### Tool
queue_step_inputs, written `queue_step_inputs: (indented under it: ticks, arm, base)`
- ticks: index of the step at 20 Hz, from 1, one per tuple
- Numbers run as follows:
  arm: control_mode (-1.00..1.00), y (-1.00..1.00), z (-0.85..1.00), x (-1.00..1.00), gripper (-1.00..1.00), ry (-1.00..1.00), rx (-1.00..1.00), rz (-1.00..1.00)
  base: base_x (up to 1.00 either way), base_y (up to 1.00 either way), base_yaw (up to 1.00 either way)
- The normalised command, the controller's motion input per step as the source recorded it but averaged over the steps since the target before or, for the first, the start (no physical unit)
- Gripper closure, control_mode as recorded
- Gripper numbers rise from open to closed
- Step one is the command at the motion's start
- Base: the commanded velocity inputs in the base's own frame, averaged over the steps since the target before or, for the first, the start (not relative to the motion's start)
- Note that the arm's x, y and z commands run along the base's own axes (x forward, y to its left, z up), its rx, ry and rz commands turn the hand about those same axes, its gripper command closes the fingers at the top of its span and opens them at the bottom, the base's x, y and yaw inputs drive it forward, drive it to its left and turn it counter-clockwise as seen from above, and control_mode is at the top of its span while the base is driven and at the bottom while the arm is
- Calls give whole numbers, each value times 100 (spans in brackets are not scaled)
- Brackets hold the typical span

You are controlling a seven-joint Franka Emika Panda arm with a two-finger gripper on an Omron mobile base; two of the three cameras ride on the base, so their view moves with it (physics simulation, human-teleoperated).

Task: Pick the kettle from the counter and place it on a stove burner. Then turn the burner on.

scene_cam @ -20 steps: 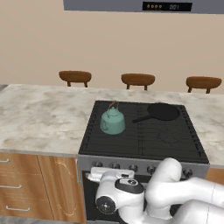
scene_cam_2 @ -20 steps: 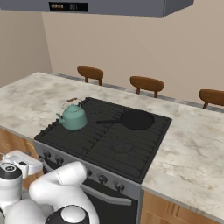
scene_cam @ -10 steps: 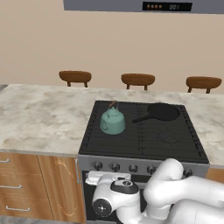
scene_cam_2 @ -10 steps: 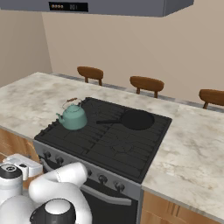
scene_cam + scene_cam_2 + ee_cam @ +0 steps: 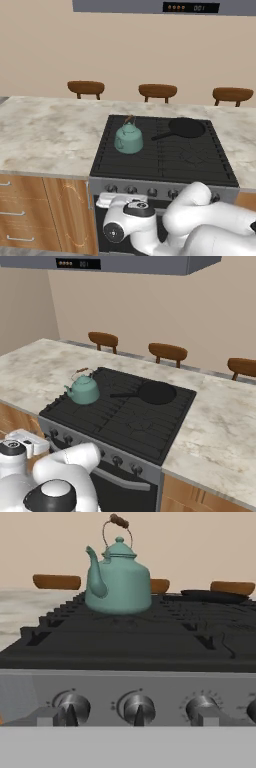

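- The pincer [image 5: 127,714] hangs low in front of the range, its two finger tips [image 5: 52,716] spread wide apart with nothing between them.
- Just ahead of the pincer is the row of silver knobs [image 5: 138,708] on the range front; one knob sits between the tips, and another lies just behind each tip.
- Beyond and above the knobs stretches the black grate of the stove burner [image 5: 125,629].
- The kettle [image 5: 118,579] stands upright on the far left burner [image 5: 126,150], well ahead of the pincer and a little to its left, spout pointing left in the hand view.
- A black frying pan [image 5: 184,128] rests on the back right of the range, apart from the kettle [image 5: 83,390].
- The desk [image 5: 47,135] runs out on both sides of the range.
- Three brown stools [image 5: 157,91] stand beyond the desk's far edge.
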Motion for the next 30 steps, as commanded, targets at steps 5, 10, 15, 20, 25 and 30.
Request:
queue_step_inputs:
  ticks: [5,10,15,20,25,30]
  arm:
    - [-100,0,-3,22,-100,0,0,0]
    - [-100,1,-28,19,-100,0,-1,0]
    - [-100,2,-32,15,-100,0,-3,0]
    - [-100,0,-11,22,-100,0,0,0]
    - [-100,1,-15,25,-100,0,0,0]
    - [-100,4,-25,23,-100,0,0,0]
  base:
    - [0,0,0]
    - [0,0,0]
    - [0,0,0]
    - [0,0,0]
    - [0,0,0]
    - [0,0,0]
